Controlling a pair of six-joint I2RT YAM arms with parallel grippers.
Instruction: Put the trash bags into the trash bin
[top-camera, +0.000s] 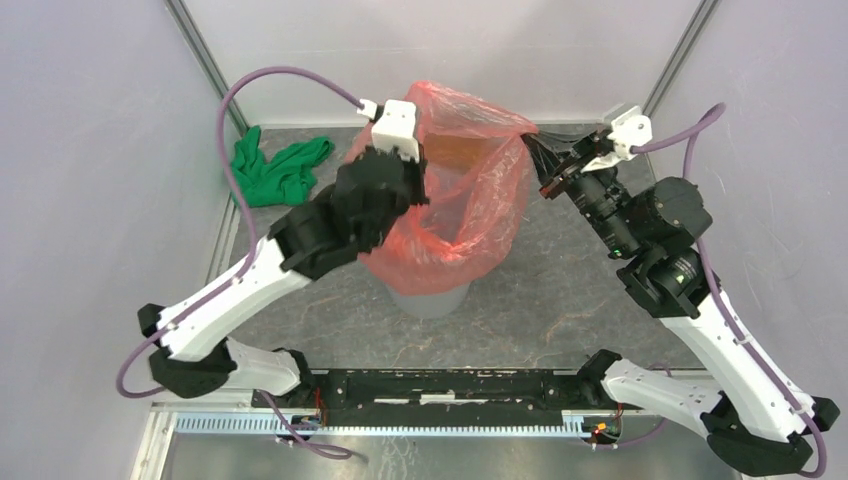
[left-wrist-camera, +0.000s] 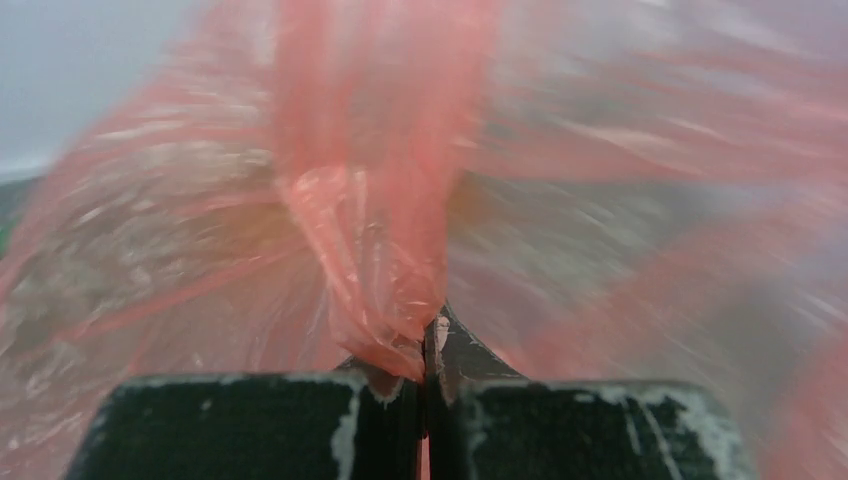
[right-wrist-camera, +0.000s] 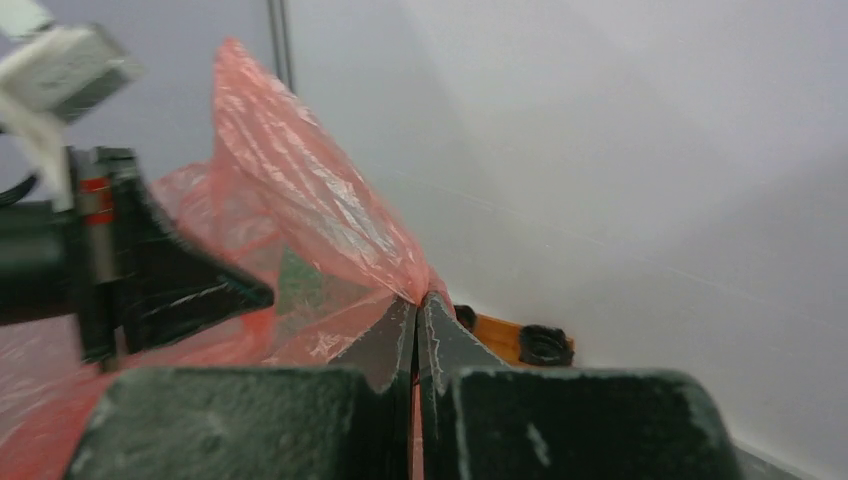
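Observation:
The red-orange trash bag (top-camera: 480, 190) is held up as an open pouch over the grey trash bin (top-camera: 430, 298), whose lower wall shows under the film. My left gripper (top-camera: 418, 150) is shut on the bag's left rim; its wrist view shows a pinched fold of film (left-wrist-camera: 385, 270) between the closed jaws (left-wrist-camera: 428, 345). My right gripper (top-camera: 530, 140) is shut on the bag's right rim, film caught at its fingertips (right-wrist-camera: 418, 305). The bag (right-wrist-camera: 300, 230) stretches between both grippers above the bin. The bin's rim is hidden by the bag.
A green cloth (top-camera: 275, 168) lies at the back left of the table. An orange tray (right-wrist-camera: 505, 338) with a black part sits by the back wall, behind the bag. White enclosure walls stand close on the left, back and right.

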